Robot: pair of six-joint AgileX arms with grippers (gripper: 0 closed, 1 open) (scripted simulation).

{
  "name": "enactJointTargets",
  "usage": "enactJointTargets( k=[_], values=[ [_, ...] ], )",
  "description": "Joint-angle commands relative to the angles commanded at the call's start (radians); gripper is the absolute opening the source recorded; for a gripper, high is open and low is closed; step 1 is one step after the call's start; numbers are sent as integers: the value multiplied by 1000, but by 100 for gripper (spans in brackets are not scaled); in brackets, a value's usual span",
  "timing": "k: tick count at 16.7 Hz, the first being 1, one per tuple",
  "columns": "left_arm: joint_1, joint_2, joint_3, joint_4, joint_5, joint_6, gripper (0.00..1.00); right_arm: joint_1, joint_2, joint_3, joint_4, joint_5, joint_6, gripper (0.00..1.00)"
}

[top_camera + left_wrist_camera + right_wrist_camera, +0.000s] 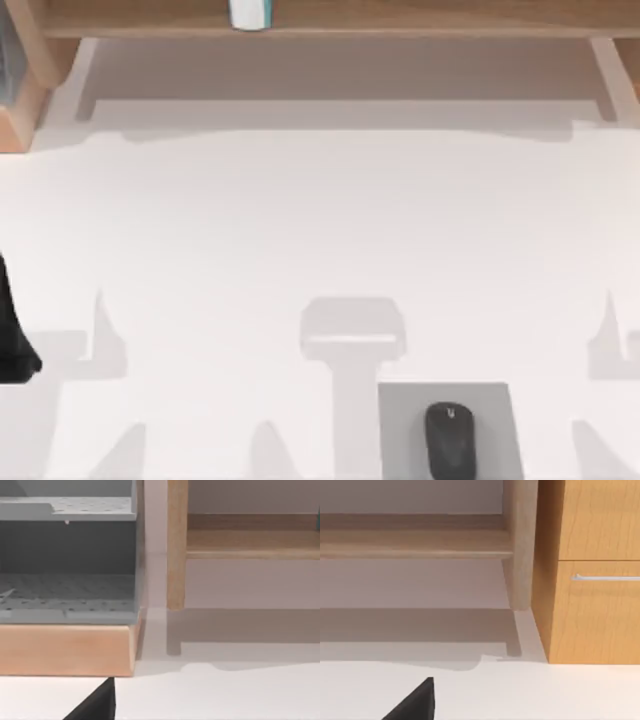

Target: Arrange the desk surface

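Note:
The desk surface [300, 220] is a broad white tabletop spreading across the top view. A black mouse [449, 438] lies on a small grey pad [400, 430] near the front edge, right of centre. My left arm [14, 335] is parked at the far left edge of the desk. A dark part of my left gripper [95, 706] pokes into the left wrist view, low over the white top. A dark part of my right gripper [415, 702] does the same in the right wrist view. Nothing is held.
A light-wood shelf [400, 18] runs along the back, carrying a white and teal object [250, 13]. A grey perforated organiser [67, 555] on a wooden base [65, 650] stands at the back left. A wooden cabinet [592, 580] with a metal handle [605, 578] stands at the back right.

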Motion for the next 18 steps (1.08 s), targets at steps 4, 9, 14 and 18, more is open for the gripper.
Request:
enactJointTargets(
  k=[4, 9, 14, 18],
  values=[
    [0, 0, 0, 0, 0, 0, 100, 0, 0, 0, 0, 0, 0, 100],
    [-24, 104, 89, 57, -45, 1, 100, 0, 0, 0, 0, 0, 0, 100],
    [-112, 473, 346, 222, -153, 0, 100, 0, 0, 0, 0, 0, 0, 100],
    [-215, 924, 607, 390, -249, -1, 100, 0, 0, 0, 0, 0, 0, 100]
  ],
)
